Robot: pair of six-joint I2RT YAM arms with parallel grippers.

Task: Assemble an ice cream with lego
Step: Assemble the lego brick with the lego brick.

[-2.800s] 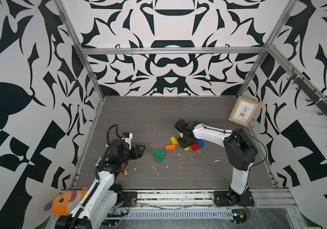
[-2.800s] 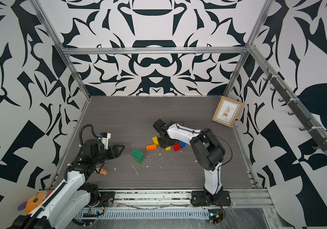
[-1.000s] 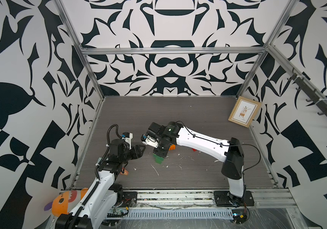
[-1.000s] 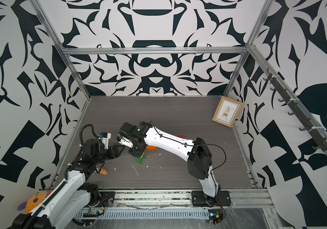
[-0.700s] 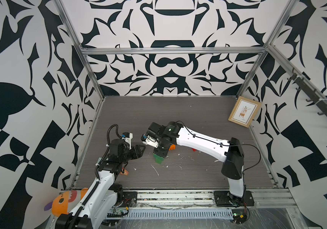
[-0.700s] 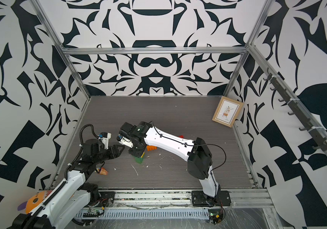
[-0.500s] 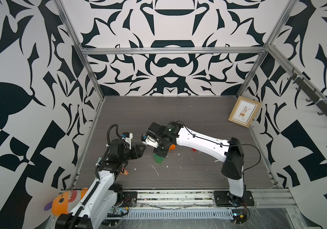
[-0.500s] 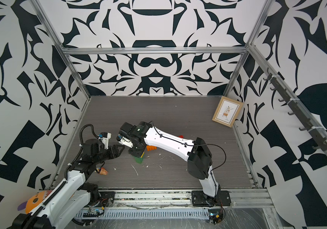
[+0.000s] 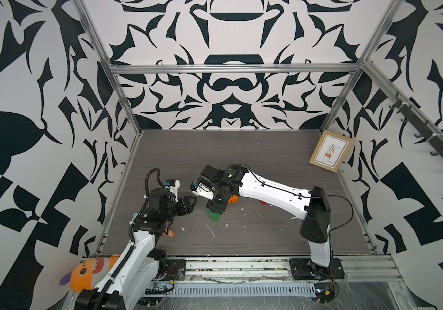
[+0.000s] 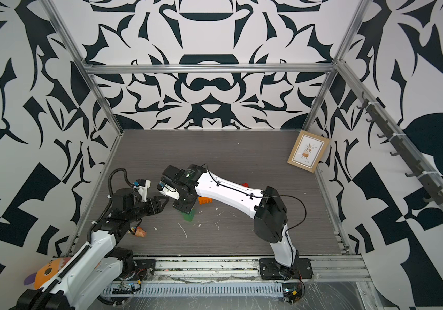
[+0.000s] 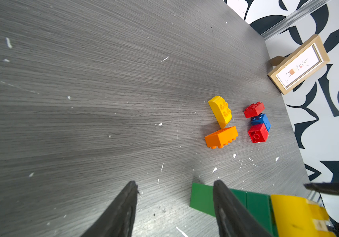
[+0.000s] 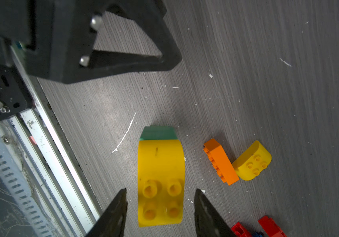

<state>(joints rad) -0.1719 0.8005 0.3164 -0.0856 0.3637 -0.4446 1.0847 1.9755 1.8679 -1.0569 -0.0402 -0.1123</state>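
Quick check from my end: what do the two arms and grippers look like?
Both arms match: the left arm and right arm have white shells with black joints. A thin black cable loops off the right; a ribbed black hose arches over the left. A green light glows on the right wrist. The left gripper and right gripper have black tapered fingers.

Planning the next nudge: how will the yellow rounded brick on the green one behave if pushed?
Yellow rounded brick looks hard, glossy plastic: likely stiff, light, slippery on its curve. Perched atop the green brick, it probably tips.
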